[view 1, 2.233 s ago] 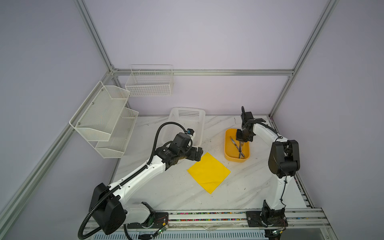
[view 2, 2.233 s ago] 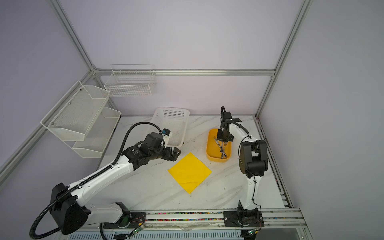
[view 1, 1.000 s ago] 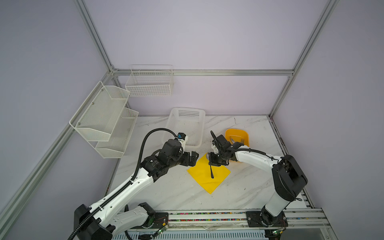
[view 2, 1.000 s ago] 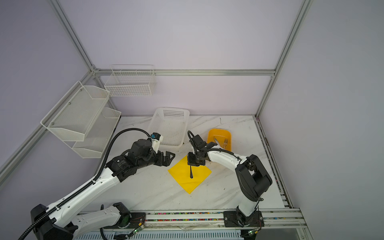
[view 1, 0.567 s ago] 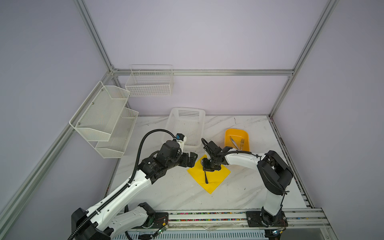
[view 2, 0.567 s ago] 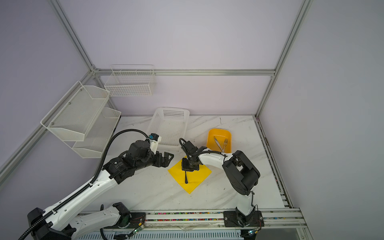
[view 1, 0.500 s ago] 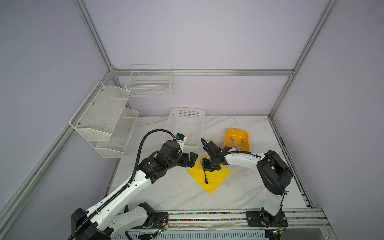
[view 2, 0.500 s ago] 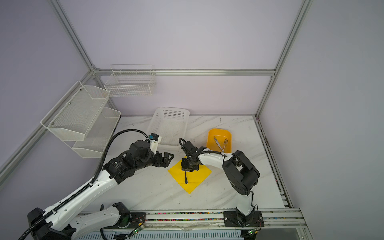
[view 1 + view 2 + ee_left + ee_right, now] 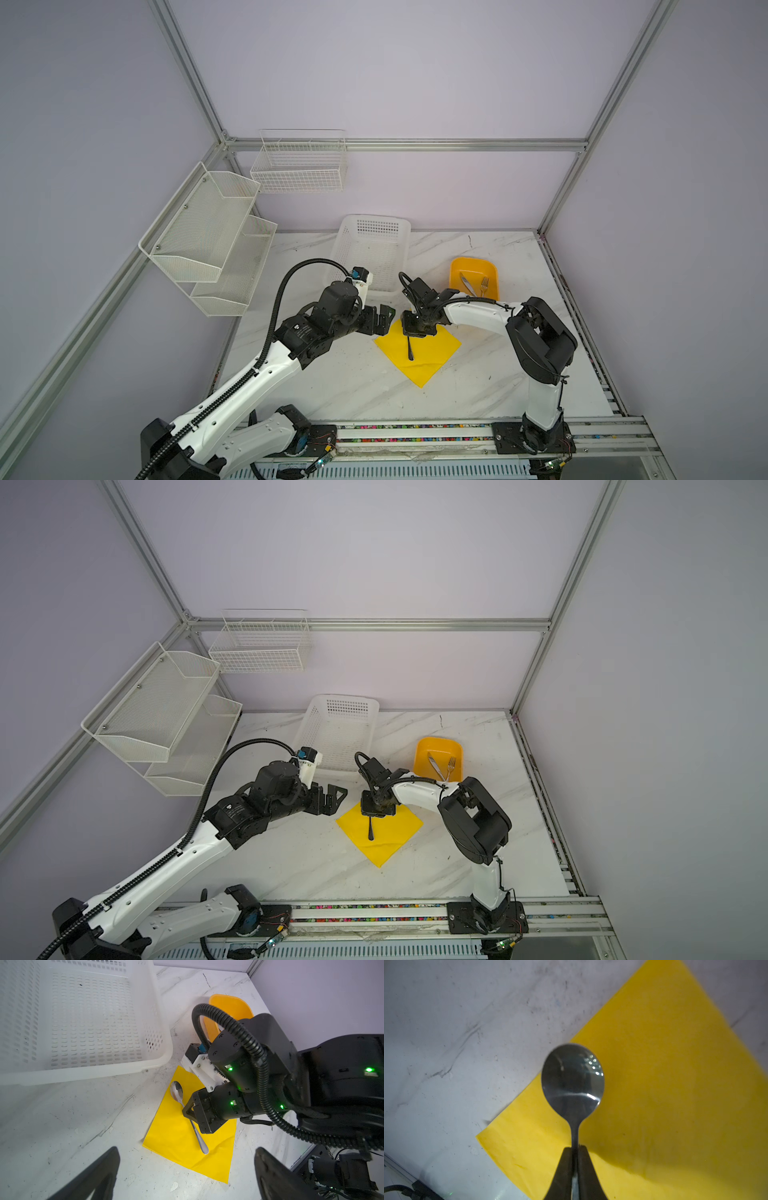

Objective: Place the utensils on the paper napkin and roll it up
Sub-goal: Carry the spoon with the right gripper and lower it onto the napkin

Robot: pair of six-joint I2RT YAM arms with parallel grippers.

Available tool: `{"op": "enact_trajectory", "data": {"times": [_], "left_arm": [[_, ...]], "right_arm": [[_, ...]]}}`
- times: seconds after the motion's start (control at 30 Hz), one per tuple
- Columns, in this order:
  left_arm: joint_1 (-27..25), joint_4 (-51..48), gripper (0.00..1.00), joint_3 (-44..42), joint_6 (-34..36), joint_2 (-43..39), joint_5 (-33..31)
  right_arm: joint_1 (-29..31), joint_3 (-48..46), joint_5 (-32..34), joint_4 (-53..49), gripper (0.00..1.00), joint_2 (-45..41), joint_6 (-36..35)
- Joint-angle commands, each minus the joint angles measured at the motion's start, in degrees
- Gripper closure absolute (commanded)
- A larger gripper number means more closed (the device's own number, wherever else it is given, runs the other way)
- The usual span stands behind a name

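i'm watching the right gripper pinching the neck of the slim shiny silver metal spoon, jaws pressed together on it just behind the bowl. the spoon is lying along the thin bright yellow square paper napkin, bowl toward 12 o'clock and handle tip pointing to 6 o'clock in both top views. the left gripper is hovering spread wide and holding nothing, just off the napkin's 9 o'clock corner. the slim silver metal fork and slim silver metal knife are sitting in the orange-yellow rounded plastic tub, out at 1 o'clock from the napkin.

what i'm worrying about: the bowl is sitting right by the napkin's edge (the right wrist view makes part of it look as if it's overhanging the white marble table, though i cannot tell for sure). letting go here is risking a spoon that pokes out of the roll. the paper looks light and loose, so pads dragging on it while opening or lifting could be sliding or creasing the sheet and taking the spoon along. the left gripper is sitting close enough that a careless move could be catching that corner. the fork and knife are lying with their handle ends together, so a pinch there could be lifting both or flicking one out.
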Motion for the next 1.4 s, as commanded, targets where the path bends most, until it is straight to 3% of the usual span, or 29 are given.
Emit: {"op": "enact_trajectory", "data": {"times": [0.0, 0.8, 1.23, 1.37], "left_arm": [[0.37, 1.5, 0.0, -1.99, 0.8, -1.05, 0.68], [0.38, 0.98, 0.0, -2.33, 0.98, -1.19, -0.49], [0.39, 0.19, 0.0, -1.66, -0.79, -0.49, -1.19], [0.39, 0.19, 0.0, -1.39, -0.61, -0.25, -1.78]], "right_arm": [[0.2, 0.3, 1.2, -1.54, 0.89, 0.24, -0.03], [0.2, -0.23, 2.24, -0.89, 0.86, 1.29, 3.08], [0.2, -2.08, 0.05, 1.24, 0.89, -0.89, 6.62], [0.2, -2.89, 3.2, 2.7, 0.86, -5.02, 7.69]]}}
